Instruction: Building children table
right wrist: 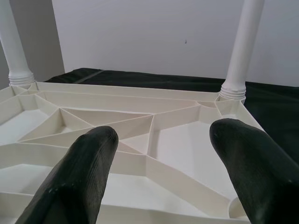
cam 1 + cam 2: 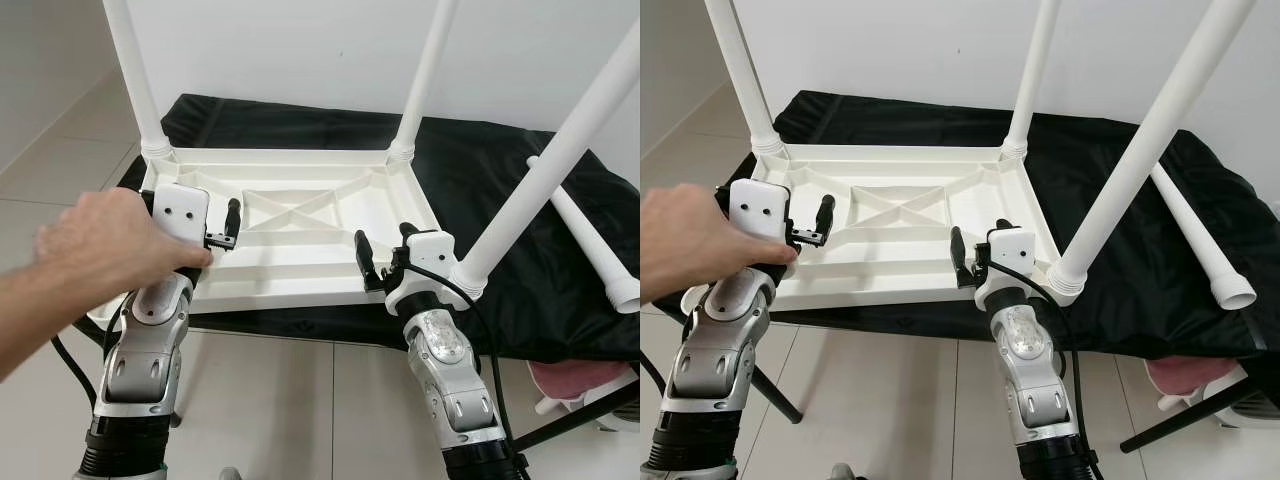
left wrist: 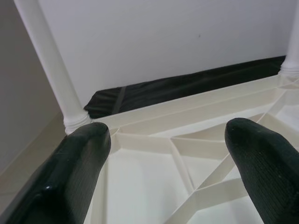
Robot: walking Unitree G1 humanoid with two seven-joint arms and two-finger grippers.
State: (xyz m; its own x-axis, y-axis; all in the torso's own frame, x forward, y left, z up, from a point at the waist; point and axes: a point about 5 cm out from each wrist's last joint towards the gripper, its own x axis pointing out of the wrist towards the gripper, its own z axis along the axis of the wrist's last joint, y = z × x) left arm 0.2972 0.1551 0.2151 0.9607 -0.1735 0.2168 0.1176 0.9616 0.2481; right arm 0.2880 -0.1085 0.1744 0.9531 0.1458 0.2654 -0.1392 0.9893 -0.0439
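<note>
On black cloth [image 2: 520,200]: upturned white table [image 2: 300,235], 3 legs fitted; both claws released above it; person's hand [image 2: 105,245] on left claw [image 2: 225,232].

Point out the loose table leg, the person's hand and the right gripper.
loose table leg [image 2: 590,243]: left eye view, mid-shaft, lying on the black cloth.
person's hand [image 2: 110,245]: left eye view, back of the hand.
right gripper [image 1: 161,154]: right wrist view, midway between its open fingertips.
</note>
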